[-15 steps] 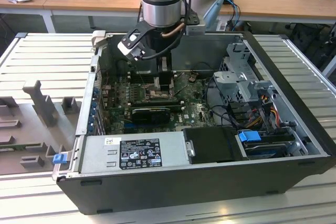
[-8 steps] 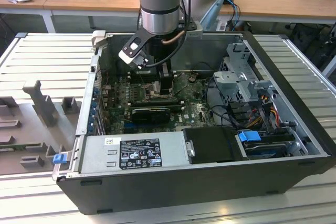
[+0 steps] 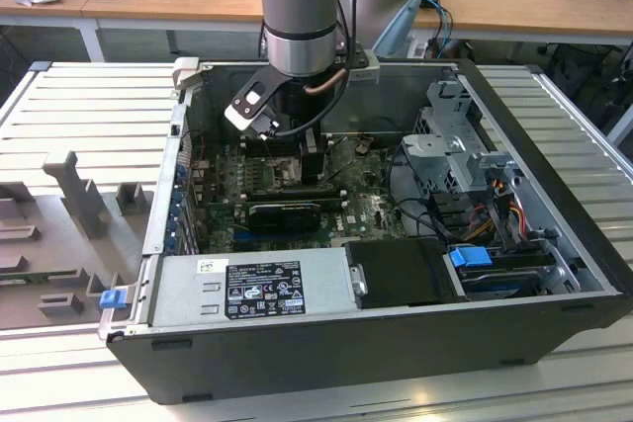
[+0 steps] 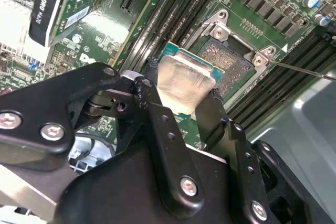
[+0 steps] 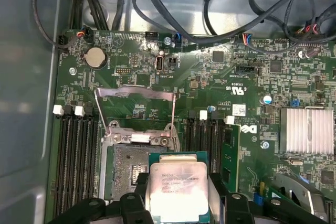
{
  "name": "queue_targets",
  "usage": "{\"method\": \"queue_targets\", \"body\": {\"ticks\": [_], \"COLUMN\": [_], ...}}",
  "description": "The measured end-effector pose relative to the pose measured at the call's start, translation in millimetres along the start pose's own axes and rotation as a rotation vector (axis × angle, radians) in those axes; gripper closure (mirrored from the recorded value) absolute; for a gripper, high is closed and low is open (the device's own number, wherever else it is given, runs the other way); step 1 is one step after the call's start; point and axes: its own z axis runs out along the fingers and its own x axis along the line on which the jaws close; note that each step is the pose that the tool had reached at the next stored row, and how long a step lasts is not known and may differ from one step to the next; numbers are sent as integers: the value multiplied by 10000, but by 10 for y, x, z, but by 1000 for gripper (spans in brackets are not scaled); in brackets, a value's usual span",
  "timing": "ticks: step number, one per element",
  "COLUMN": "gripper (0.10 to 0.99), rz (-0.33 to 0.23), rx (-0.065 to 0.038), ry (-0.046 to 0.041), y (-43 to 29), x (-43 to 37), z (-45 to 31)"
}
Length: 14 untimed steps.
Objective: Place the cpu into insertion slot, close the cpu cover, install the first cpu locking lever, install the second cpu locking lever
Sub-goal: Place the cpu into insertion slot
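Observation:
My gripper (image 4: 184, 98) is shut on the cpu (image 4: 185, 80), a pale silvery square chip pinched by its edges between two black fingers (image 4: 155, 108). In both wrist views the chip hangs just over one side of the insertion slot (image 5: 127, 165), partly overlapping it; the slot's dark contact field (image 4: 228, 59) lies bare. The cpu cover (image 5: 136, 91), a thin silvery frame, stands swung open behind the slot. A thin locking lever (image 4: 299, 70) sticks out beside the socket. In the exterior view the gripper (image 3: 297, 157) reaches down into the open computer case.
Black memory slots (image 5: 73, 166) flank the socket on both sides. A graphics card (image 3: 287, 210), a finned heatsink (image 5: 307, 129) and a coin battery (image 5: 95, 56) sit on the board. Black cables (image 5: 210, 14) run along the case wall. The power supply (image 3: 257, 289) and drive cage (image 3: 455, 145) crowd the case.

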Motion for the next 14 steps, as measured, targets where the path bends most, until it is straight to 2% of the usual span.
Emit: {"method": "queue_targets", "body": {"ticks": [9, 14], "gripper": [557, 557], "rz": [1, 150], "rx": [-1, -3], "ry": [0, -14], "y": [1, 2], "x": [12, 82], "z": [18, 32]}}
